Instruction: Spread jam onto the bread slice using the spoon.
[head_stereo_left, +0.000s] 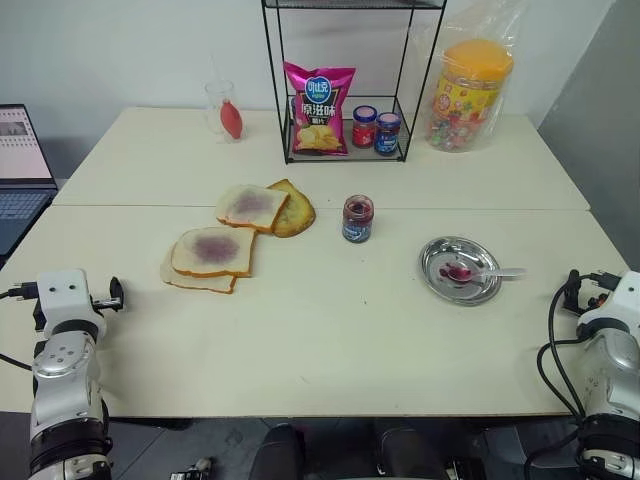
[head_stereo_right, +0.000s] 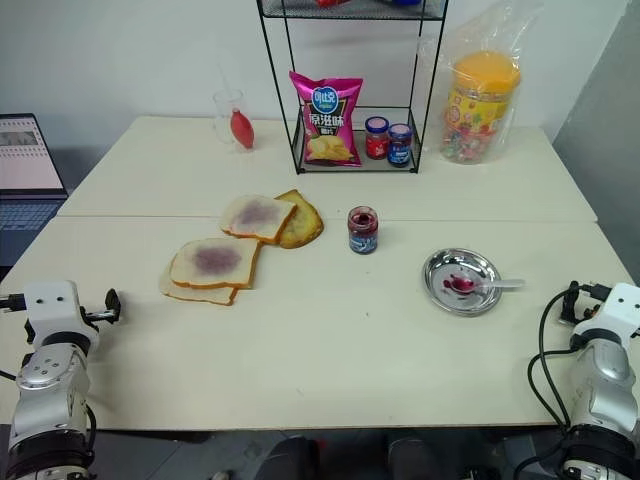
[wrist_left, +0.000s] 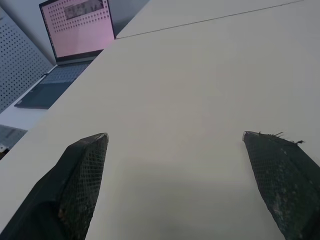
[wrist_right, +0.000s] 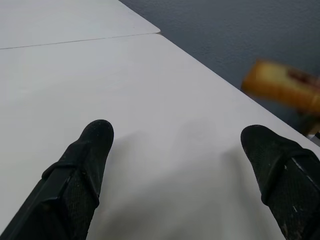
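overhead, spoon (head_stereo_left: 470, 272) in steel dish (head_stereo_left: 440, 251), wrist views, left gripper (wrist_left: 175, 137) and right gripper (wrist_right: 177, 129) released over table (wrist_left: 200, 75)

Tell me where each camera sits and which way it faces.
Head pair: looks forward and down over the table, bread slice, jam and spoon; forearms at bottom corners.
Left wrist: along the open left pincer toward a laptop.
Right wrist: along the open right pincer, over the table edge.
All show the table.
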